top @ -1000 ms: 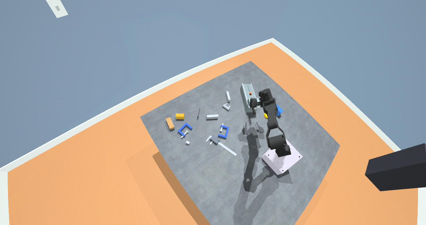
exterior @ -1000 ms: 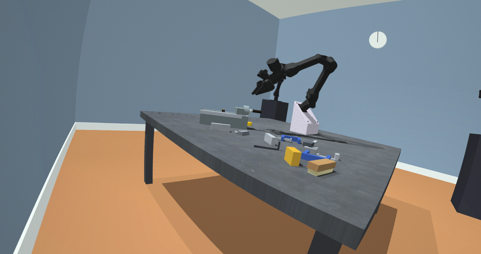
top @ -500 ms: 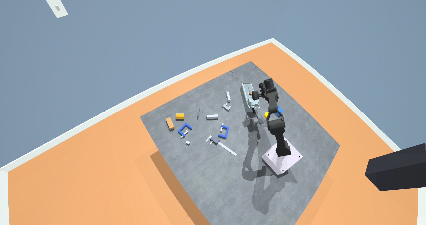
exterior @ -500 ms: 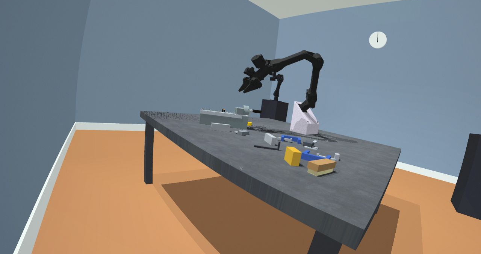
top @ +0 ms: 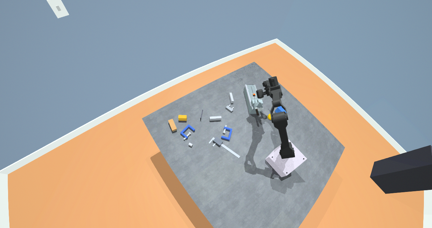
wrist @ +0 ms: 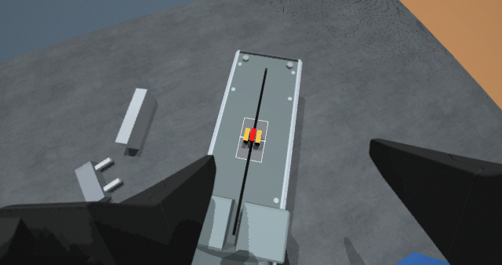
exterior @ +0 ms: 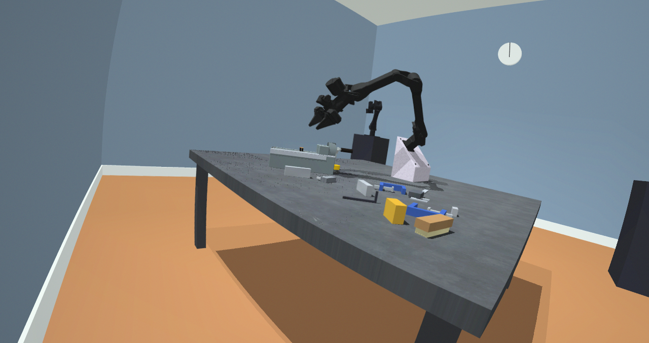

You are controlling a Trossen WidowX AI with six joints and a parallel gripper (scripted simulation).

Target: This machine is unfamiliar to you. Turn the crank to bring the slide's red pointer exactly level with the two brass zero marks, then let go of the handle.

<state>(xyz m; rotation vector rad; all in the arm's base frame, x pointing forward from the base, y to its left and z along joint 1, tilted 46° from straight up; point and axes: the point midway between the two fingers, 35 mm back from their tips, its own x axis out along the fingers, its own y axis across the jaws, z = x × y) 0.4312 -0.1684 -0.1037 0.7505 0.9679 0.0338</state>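
Note:
The grey-green machine (top: 247, 101) (exterior: 294, 160) (wrist: 268, 108) stands on the table. In the wrist view its red pointer (wrist: 252, 134) sits in the slot between the left brass mark (wrist: 246, 135) and the right brass mark (wrist: 258, 137). The three look level, with no clear offset visible. The dark crank handle (top: 257, 112) (exterior: 346, 150) sticks out from the near end and is out of the wrist view. My gripper (exterior: 314, 126) (wrist: 290, 154) is open and empty, raised well above the machine and clear of the handle.
A white bar (top: 231, 97) (exterior: 297, 171) (wrist: 132, 117) and a grey two-pin block (top: 229, 108) (wrist: 89, 180) lie left of the machine. A blue block (top: 280, 109) and a yellow object (top: 269, 116) lie right. Clamps, a caliper and blocks lie farther left.

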